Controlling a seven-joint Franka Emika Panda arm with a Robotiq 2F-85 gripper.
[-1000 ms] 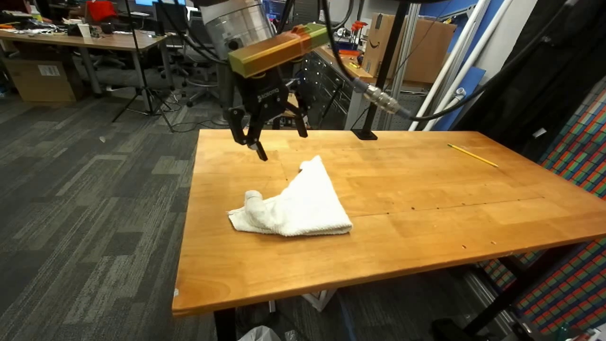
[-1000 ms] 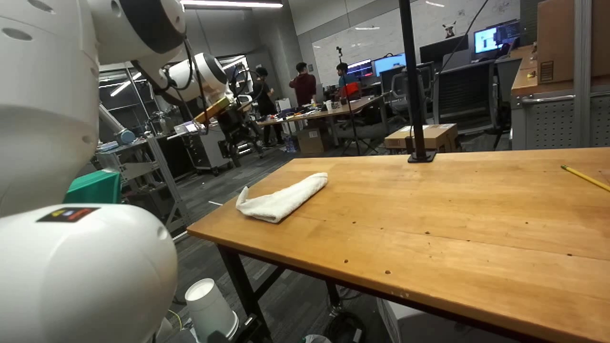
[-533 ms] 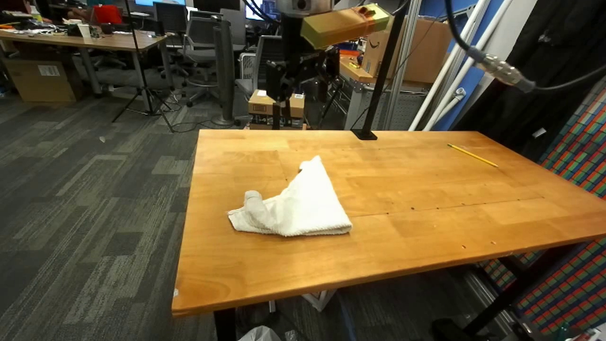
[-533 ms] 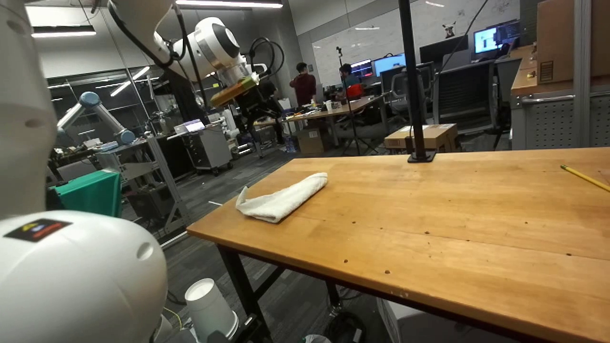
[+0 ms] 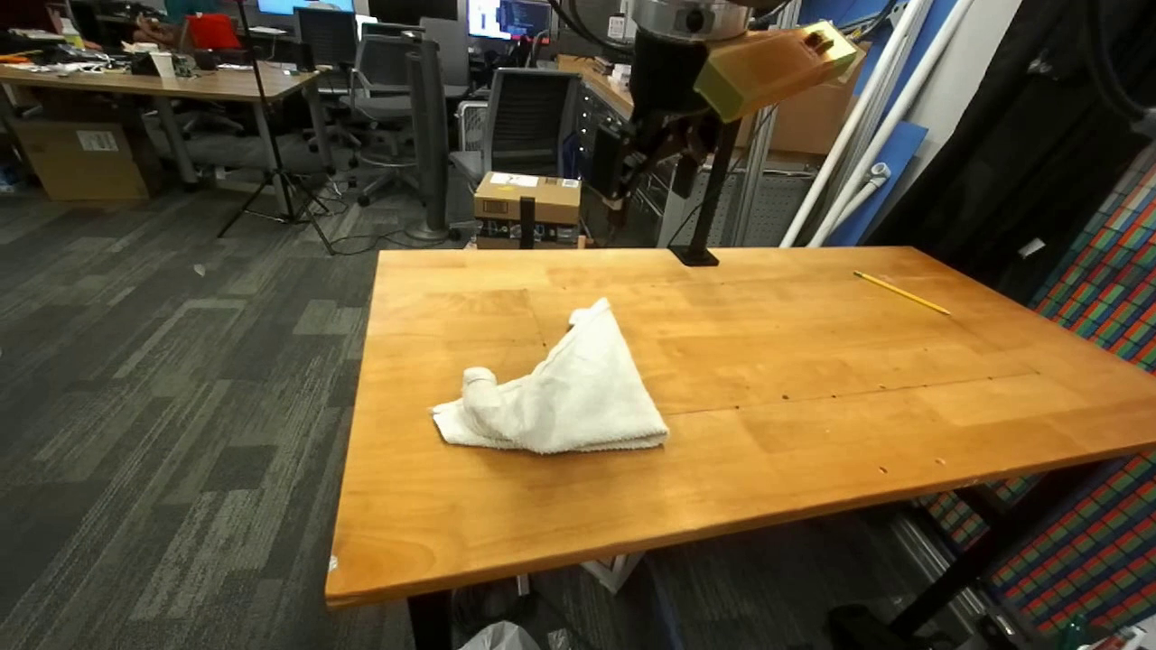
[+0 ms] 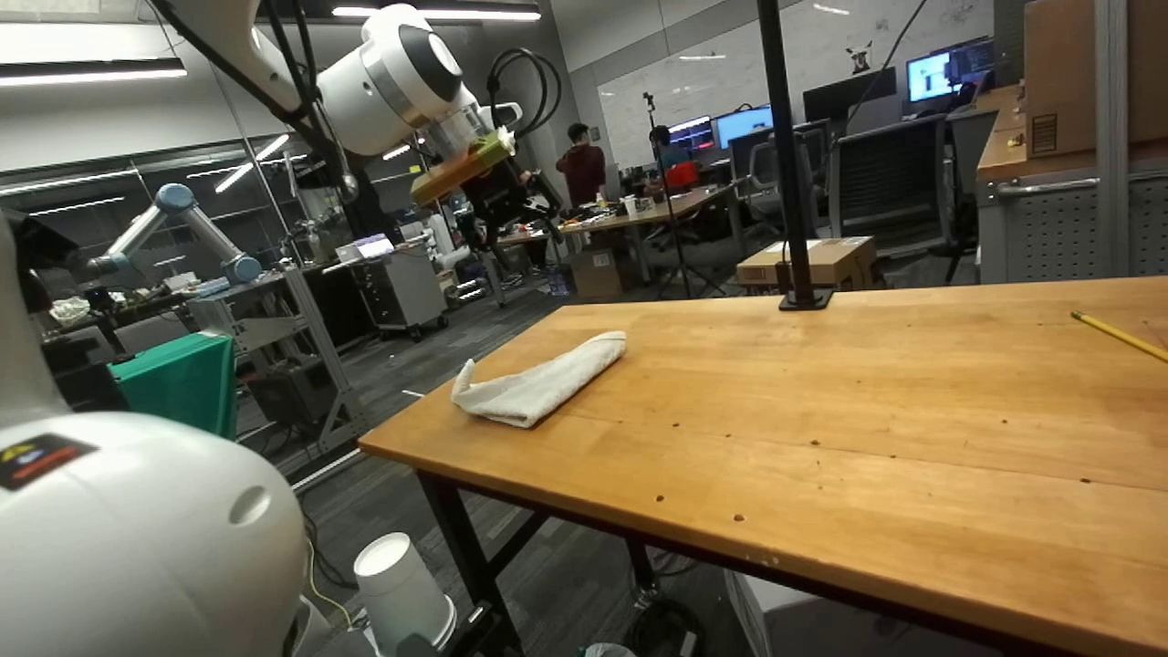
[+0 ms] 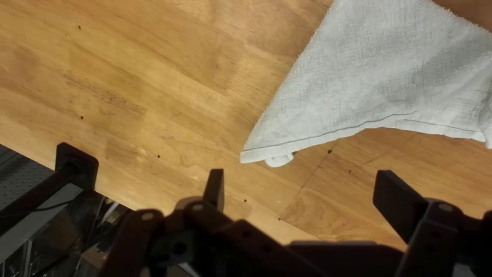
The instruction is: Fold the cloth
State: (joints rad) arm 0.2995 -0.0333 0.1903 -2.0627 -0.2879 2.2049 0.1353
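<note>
The robot's black pincer (image 7: 300, 173) hangs above a wooden table (image 5: 858, 361), its two fingers (image 7: 398, 204) spread wide apart, with bare wood showing between their tips in the wrist view. Compared with a second ago, it is higher and farther toward the right of the frame in an exterior view, along with the yellow-and-orange block (image 5: 768, 70) at the wrist, which now overlaps a slim black post (image 5: 712, 203) at the table's far edge. The white arm (image 6: 351, 105), seen in an exterior view, has lifted as well. The white cloth (image 7: 369, 77), by contrast, keeps the same place and the same creases. It lies lower than the pincer and well apart from it: in the wrist view it fills the upper right, its pointed, hemmed corner coming down toward the gap between the fingers but stopping short of it, nearer the finger at the frame's left. A small curl of fabric pokes out beneath that hem. In both exterior views the cloth rests toward the left end of the table, folded into an uneven triangle, with one end bunched and turned up. Farther out, well apart from the cloth and toward the right side of the tabletop, a yellow pencil (image 5: 901, 293) lies flat, its green end toward the frame's left.
</note>
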